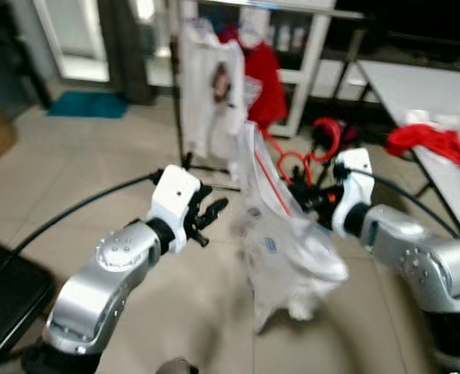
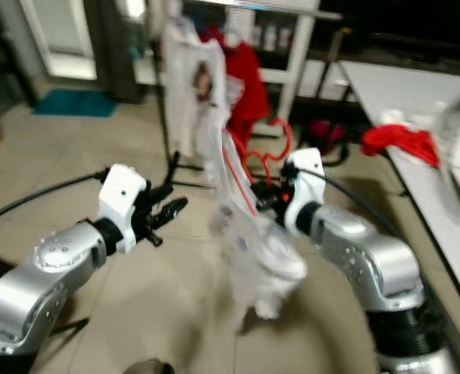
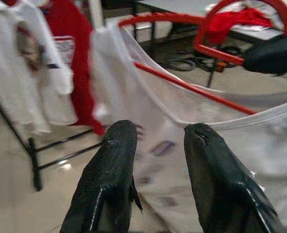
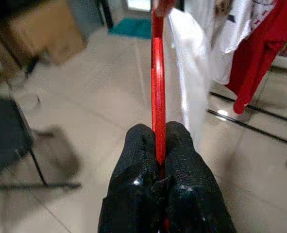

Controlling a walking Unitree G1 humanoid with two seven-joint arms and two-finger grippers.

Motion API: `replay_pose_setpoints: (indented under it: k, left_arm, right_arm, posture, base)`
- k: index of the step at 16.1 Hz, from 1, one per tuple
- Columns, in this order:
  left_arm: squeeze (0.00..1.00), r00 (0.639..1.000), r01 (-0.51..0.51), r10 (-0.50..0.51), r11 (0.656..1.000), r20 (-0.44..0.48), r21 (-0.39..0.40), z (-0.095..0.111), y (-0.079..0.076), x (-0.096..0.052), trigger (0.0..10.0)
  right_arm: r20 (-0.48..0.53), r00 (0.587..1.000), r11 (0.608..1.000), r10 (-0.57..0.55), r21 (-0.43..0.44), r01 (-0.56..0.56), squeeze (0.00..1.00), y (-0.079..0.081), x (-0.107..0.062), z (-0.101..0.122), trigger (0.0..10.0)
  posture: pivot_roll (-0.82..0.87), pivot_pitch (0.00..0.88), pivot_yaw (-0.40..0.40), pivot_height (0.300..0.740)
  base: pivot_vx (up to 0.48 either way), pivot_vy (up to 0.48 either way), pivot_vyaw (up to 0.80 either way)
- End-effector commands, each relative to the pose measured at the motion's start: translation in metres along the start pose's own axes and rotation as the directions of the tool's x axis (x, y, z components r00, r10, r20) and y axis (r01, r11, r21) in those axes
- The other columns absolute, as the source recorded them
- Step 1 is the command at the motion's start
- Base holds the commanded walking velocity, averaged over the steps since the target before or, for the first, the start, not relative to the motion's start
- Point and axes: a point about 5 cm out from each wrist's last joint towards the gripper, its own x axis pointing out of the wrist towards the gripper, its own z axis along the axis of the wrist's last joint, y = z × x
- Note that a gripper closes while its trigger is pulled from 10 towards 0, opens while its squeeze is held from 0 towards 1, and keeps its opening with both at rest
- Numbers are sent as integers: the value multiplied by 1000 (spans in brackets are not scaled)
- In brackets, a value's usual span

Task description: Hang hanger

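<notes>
**One red hanger, two grippers**

The right gripper (image 4: 158, 145) pinches one thin red hanger (image 4: 157, 82) tight. A soft white shirt (image 1: 288, 249) droops from it, above the tiled floor (image 1: 97, 148). The left gripper (image 3: 158, 141) is beside it, fingers apart. Two shirts, white (image 1: 208, 93) and red (image 1: 265, 82), hang on the black rack (image 1: 177, 117).

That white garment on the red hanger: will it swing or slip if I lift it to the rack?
The white garment hangs limp and bunched below the red hanger, so it is probably floppy and will sway. It looks thin, likely light. The right gripper pinches only the thin hanger bar, so the hanger may pivot in the grip.
</notes>
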Motion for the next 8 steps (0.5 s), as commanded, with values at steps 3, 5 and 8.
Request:
replay_pose_setpoints:
  k: [3, 5, 8]
  left_arm:
    - [0, 999, -38, 39, 995, -7, 89, 2, 17, -2, 10000]
    - [0, 995, -97, 97, 992, 8, 80, 4, 29, -3, 10000]
    - [1000, 988, -149, 147, 986, 35, 69, 11, 37, 9, 10000]
  right_arm:
    - [3, 1000, 989, 31, -145, -30, 0, -2, 4, 12, 10000]
    - [26, 999, 993, 35, -114, -32, 0, -5, 4, 16, 10000]
    - [90, 986, 990, 142, -11, -142, 0, 3, 2, 22, 10000]
  posture:
    - [-19, 0, -62, 740]
    - [-16, 0, -62, 740]
    - [-10, 0, -67, 740]
  base:
    - [0, 0, 0]
    - [0, 0, 0]
    - [0, 0, 0]
